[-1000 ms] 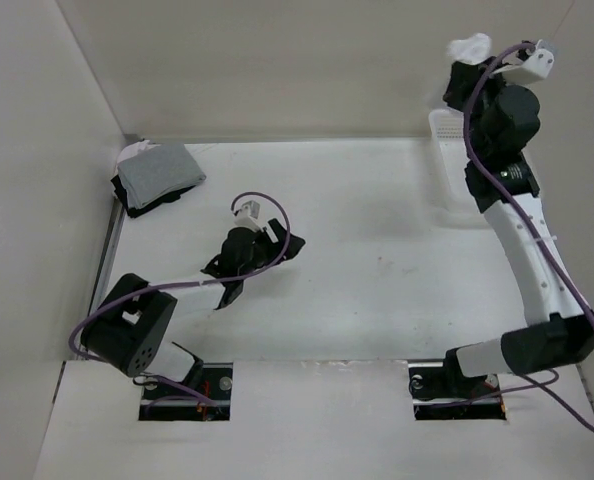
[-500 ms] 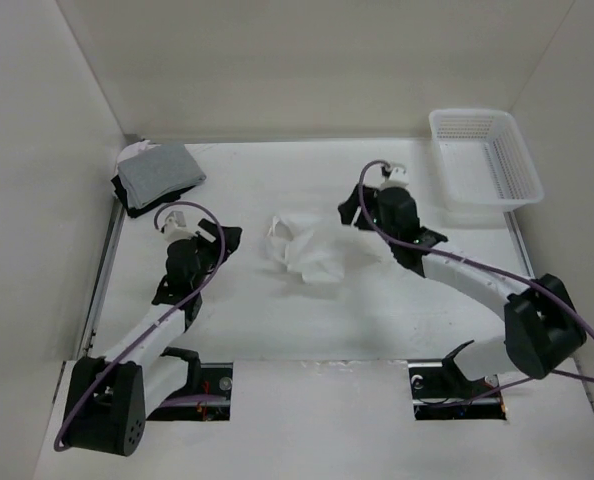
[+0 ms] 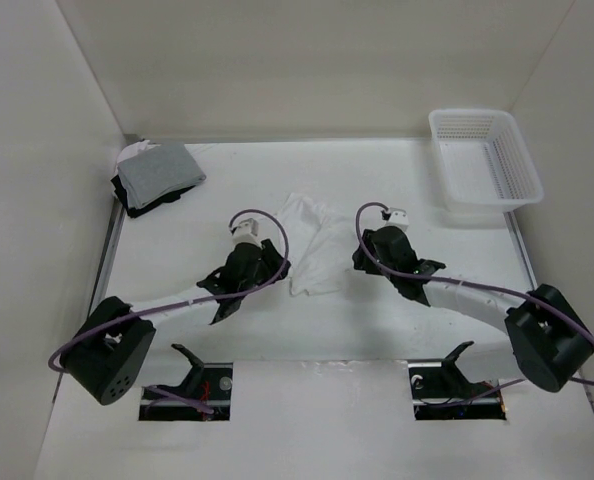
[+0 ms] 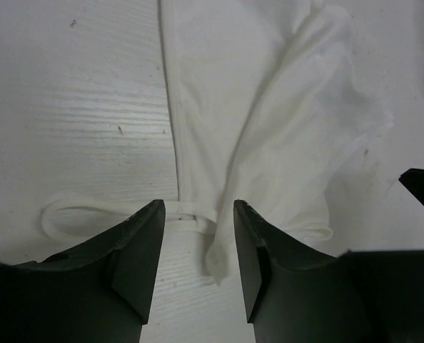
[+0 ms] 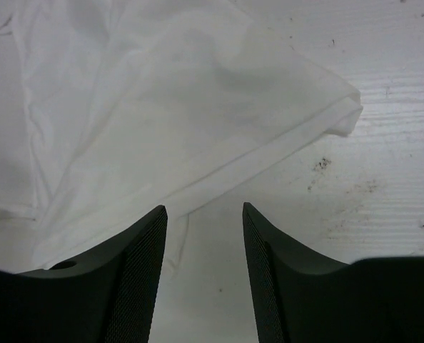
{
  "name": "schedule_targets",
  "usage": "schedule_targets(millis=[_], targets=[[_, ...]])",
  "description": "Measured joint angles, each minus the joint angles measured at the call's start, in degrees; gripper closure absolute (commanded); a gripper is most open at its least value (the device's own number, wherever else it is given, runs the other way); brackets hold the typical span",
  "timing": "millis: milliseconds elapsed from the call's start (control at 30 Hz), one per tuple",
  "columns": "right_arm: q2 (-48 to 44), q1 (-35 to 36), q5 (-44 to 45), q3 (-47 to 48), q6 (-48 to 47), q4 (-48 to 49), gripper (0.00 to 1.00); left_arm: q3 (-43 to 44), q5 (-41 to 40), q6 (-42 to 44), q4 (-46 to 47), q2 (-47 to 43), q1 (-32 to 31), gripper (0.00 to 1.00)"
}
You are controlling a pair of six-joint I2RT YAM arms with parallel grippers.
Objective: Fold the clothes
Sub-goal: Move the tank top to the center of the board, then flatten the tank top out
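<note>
The clothes are lying rumpled in the middle of the table, between your two arms, with the long axis running from the near edge toward the back wall. Your left gripper is sitting at the near left corner. Its jaws are standing apart, straddling the hem where the loop strap is trailing off, and nothing is pinched yet. Your right gripper is facing the right hem, jaws likewise parted. Both are sitting about equally near, so either corner is within reach.
</note>
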Motion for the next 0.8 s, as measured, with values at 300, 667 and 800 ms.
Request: schedule_targets(millis=[300,667,800], targets=[[4.5,-1.3,-0.2,0.0,0.2,4.8,0.45,5.9,-10.3,-5.2,-8.3,3.4,-13.4,0.48],[5.0,-9.0,-0.2,-3.0,3.0,7.8,0.33,5.8,-13.9,-12.9,-9.2,7.2,-15.1,0.48],[5.2,-8.9,-0.3,-3.0,3.6,8.5,0.35,6.1,-14.4,-13.9,-8.8,9.6,-15.8,0.64]])
